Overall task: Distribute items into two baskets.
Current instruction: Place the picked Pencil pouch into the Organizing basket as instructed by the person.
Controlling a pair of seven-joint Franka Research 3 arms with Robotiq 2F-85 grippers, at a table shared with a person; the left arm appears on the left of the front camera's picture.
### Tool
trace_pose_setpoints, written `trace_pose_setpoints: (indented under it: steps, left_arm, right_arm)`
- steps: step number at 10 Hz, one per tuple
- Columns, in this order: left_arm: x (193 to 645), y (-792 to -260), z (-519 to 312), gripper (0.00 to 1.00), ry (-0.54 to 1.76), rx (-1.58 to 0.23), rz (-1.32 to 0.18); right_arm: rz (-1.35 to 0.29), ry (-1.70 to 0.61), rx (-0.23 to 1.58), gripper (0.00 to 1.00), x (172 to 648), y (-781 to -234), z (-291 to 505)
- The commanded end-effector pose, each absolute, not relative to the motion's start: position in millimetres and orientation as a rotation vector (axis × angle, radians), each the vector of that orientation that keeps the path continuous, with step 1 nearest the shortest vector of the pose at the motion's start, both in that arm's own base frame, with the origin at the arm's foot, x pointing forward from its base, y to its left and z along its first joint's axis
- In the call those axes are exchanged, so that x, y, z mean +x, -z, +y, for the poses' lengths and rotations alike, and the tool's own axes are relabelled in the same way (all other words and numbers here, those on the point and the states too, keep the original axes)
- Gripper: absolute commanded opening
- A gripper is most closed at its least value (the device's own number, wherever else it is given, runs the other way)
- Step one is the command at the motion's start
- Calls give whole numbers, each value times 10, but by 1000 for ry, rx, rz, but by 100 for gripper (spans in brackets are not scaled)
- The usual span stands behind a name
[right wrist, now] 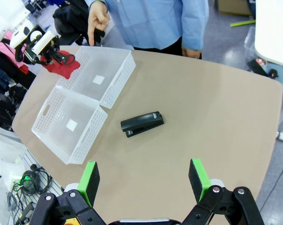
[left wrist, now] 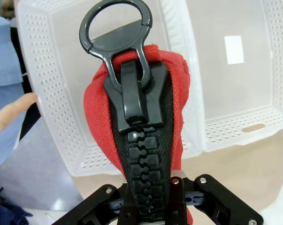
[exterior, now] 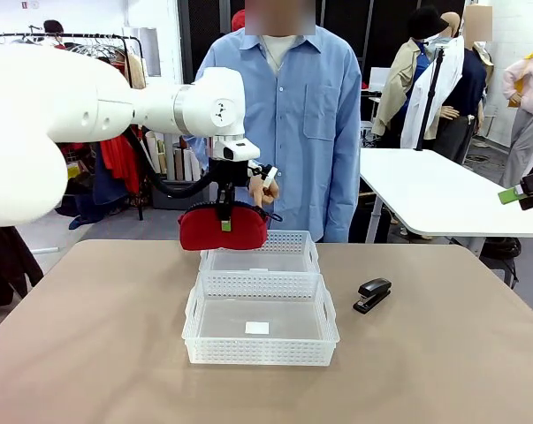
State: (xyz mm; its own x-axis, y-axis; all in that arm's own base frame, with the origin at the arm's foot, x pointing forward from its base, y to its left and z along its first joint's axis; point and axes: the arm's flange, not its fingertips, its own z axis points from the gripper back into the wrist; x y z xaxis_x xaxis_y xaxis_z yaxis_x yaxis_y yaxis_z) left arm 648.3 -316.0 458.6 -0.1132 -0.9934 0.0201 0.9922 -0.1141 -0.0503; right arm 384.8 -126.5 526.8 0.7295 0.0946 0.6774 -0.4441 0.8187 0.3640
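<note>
My left gripper (exterior: 224,215) is shut on the red pouch (exterior: 223,228) and holds it in the air above the far left rim of the far basket (exterior: 305,252). In the left wrist view the pouch (left wrist: 96,117) hangs zipper-up between my fingers over that basket (left wrist: 47,89), with the near basket (left wrist: 235,117) beside it. The near, labelled basket (exterior: 259,349) touches the far one. A small black stapler (exterior: 372,294) lies on the table right of the near basket. My right gripper (right wrist: 144,183) hovers open high up, well right of the stapler (right wrist: 142,123), and also shows at the front view's right edge (exterior: 519,194).
A person in a blue shirt (exterior: 293,115) stands at the far side, one hand (right wrist: 99,21) pointing down by the far basket (right wrist: 101,77). A fingertip (left wrist: 10,115) shows beside that basket's wall. The tan table (exterior: 89,353) has bare room left and right of the baskets.
</note>
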Motion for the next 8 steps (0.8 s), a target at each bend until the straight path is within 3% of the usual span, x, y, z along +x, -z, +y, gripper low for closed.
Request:
trace_pose_setpoints:
  steps: [1, 8]
  left_arm:
    - [6744, -4694, -3269, 0, 1676, -38, 25]
    - [6784, -4446, -3679, 0, 1691, -38, 6]
  right_arm:
    - [-708, -316, 552, 100, 3859, -5274, -1259]
    - [-708, -316, 552, 100, 3859, -5274, -1259]
